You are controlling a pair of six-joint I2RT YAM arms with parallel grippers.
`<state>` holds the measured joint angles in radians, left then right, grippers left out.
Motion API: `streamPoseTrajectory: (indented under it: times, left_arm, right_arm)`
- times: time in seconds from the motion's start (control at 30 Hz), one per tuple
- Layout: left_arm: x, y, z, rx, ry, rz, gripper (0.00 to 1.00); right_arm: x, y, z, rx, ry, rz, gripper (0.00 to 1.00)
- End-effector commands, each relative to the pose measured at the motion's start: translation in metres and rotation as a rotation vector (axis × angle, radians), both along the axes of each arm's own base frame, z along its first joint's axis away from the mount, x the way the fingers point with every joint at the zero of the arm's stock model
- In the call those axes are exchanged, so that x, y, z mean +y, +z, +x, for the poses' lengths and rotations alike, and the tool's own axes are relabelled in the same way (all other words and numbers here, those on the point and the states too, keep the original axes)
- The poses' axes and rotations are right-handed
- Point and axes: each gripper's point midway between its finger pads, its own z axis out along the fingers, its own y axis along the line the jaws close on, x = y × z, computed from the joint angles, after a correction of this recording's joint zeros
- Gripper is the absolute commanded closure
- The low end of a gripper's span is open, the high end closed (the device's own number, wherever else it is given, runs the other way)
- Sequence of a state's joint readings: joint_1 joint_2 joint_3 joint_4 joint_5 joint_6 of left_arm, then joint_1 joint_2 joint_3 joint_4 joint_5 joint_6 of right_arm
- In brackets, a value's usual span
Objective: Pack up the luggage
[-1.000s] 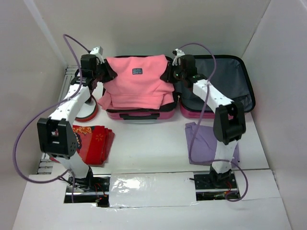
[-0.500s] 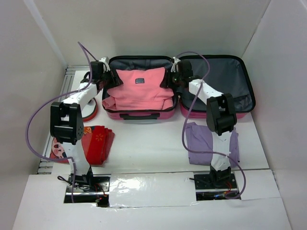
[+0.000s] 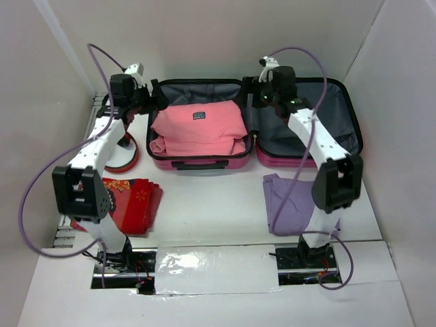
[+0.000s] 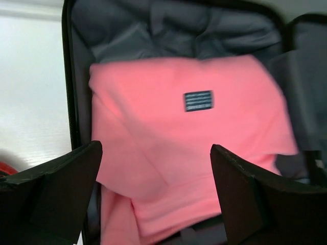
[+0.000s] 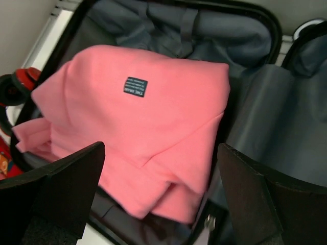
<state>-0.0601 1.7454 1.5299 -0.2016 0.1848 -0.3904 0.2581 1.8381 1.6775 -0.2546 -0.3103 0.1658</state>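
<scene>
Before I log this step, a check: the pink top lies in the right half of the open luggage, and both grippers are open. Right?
No. The pink top lies in the left half of the luggage, as the top view shows. The left gripper and right gripper are both open.

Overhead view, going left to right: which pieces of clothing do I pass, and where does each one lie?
Red patterned cloth on the table → pink folded garment inside the luggage → purple cloth on the table.

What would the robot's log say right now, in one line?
pink top: inside luggage | left end effector: open | right end effector: open | red cloth, purple cloth: on table
</scene>
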Motion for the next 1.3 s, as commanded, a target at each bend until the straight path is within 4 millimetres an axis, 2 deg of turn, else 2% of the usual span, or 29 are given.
streamPoseTrajectory:
  times: [0.0,0.03,0.07,0.1,0.13,0.17,0.2,0.23,0.27,0.3,0.33,0.37,0.4,0.43,0.47,0.5,0.53,0.57,0.6,0.63,0.7,0.73,0.83,0.87,0.93,1.0,1.03,1.13,1.27]
  left_arm:
    - [-0.027,0.074,-0.036,-0.151,-0.099,0.001,0.00]
    - [-0.038,0.062,-0.049,-0.127,-0.129,0.010,0.00]
    - [-0.051,0.073,-0.067,-0.154,-0.163,0.006,0.00]
    - [-0.083,0.074,-0.083,-0.160,-0.226,-0.006,0.00]
    - [-0.102,0.073,-0.096,-0.157,-0.266,-0.041,0.00]
    - [-0.117,0.053,-0.112,-0.108,-0.295,-0.063,0.00]
    - [-0.147,0.055,-0.139,-0.110,-0.363,-0.102,0.00]
    - [-0.162,0.050,-0.153,-0.078,-0.358,-0.172,0.00]
    - [-0.176,0.026,-0.167,-0.049,-0.369,-0.207,0.00]
    - [-0.191,0.019,-0.182,-0.043,-0.390,-0.239,0.00]
    - [-0.219,0.012,-0.207,-0.017,-0.387,-0.283,0.00]
    - [-0.230,0.003,-0.220,-0.009,-0.379,-0.296,0.00]
    - [-0.254,-0.013,-0.250,0.009,-0.420,-0.310,0.00]
    - [-0.259,-0.039,-0.255,0.056,-0.357,-0.316,0.00]
    - [-0.268,-0.049,-0.263,0.070,-0.356,-0.328,0.00]
    - [-0.278,-0.057,-0.270,0.082,-0.363,-0.342,0.00]
    - [-0.294,-0.050,-0.273,0.056,-0.387,-0.392,0.00]
    - [-0.307,-0.059,-0.285,0.075,-0.414,-0.393,0.00]
    - [-0.319,-0.079,-0.287,0.104,-0.414,-0.352,0.00]
    - [-0.331,-0.087,-0.298,0.114,-0.436,-0.334,0.00]
    - [-0.349,-0.090,-0.299,0.103,-0.439,-0.328,0.00]
    - [-0.357,-0.109,-0.300,0.126,-0.432,-0.308,0.00]
    - [-0.376,-0.117,-0.298,0.137,-0.420,-0.342,0.00]
    - [-0.382,-0.137,-0.300,0.169,-0.417,-0.320,0.00]
    - [-0.398,-0.139,-0.299,0.173,-0.414,-0.325,0.00]
    - [-0.403,-0.161,-0.295,0.192,-0.374,-0.280,0.00]
    - [-0.408,-0.159,-0.291,0.193,-0.358,-0.284,0.00]
    - [-0.419,-0.175,-0.289,0.226,-0.315,-0.273,0.02]
    - [-0.412,-0.208,-0.289,0.289,-0.233,-0.182,0.07]
  right_arm:
    - [-0.016,0.054,-0.037,-0.096,-0.017,-0.001,0.03]
    - [-0.024,0.052,-0.041,-0.092,-0.057,-0.009,0.03]
    - [-0.029,0.029,-0.051,-0.042,-0.078,-0.023,0.03]
    - [-0.041,0.036,-0.065,-0.049,-0.107,-0.018,0.03]
    - [-0.055,0.030,-0.070,-0.027,-0.147,-0.009,0.03]
    - [-0.067,0.023,-0.076,-0.011,-0.196,-0.009,0.03]
    - [-0.077,0.008,-0.095,0.030,-0.221,-0.003,0.03]
    - [-0.086,0.003,-0.103,0.049,-0.250,0.017,0.01]
    - [-0.101,-0.001,-0.108,0.059,-0.292,0.028,0.01]
    - [-0.111,-0.019,-0.120,0.102,-0.326,0.022,0.00]
    - [-0.119,-0.007,-0.132,0.075,-0.348,0.044,0.00]
    - [-0.130,-0.008,-0.139,0.080,-0.377,0.043,0.00]
    - [-0.139,-0.012,-0.146,0.089,-0.415,0.045,0.00]
    - [-0.148,0.003,-0.156,0.061,-0.449,0.061,0.00]
    - [-0.152,0.004,-0.163,0.060,-0.460,0.062,0.00]
    - [-0.158,0.008,-0.167,0.048,-0.481,0.060,0.00]
    - [-0.159,0.012,-0.172,0.039,-0.490,0.058,0.00]
    - [-0.164,0.019,-0.178,0.027,-0.506,0.071,0.00]
    - [-0.164,0.021,-0.183,0.033,-0.507,0.069,0.00]
    - [-0.164,0.021,-0.186,0.037,-0.507,0.068,0.00]
    - [-0.168,0.023,-0.194,0.045,-0.532,0.080,0.00]
    - [-0.163,0.027,-0.197,0.037,-0.506,0.093,0.00]
    - [-0.154,0.024,-0.210,0.040,-0.471,0.132,0.00]
    - [-0.154,0.024,-0.214,0.036,-0.474,0.142,0.00]
    - [-0.153,0.021,-0.216,0.037,-0.474,0.141,0.00]
    - [-0.152,0.023,-0.220,0.036,-0.464,0.146,0.00]
    - [-0.150,0.026,-0.222,0.027,-0.454,0.151,0.00]
    - [-0.152,0.024,-0.226,0.037,-0.465,0.145,0.00]
    - [-0.153,0.031,-0.231,0.017,-0.472,0.146,0.00]
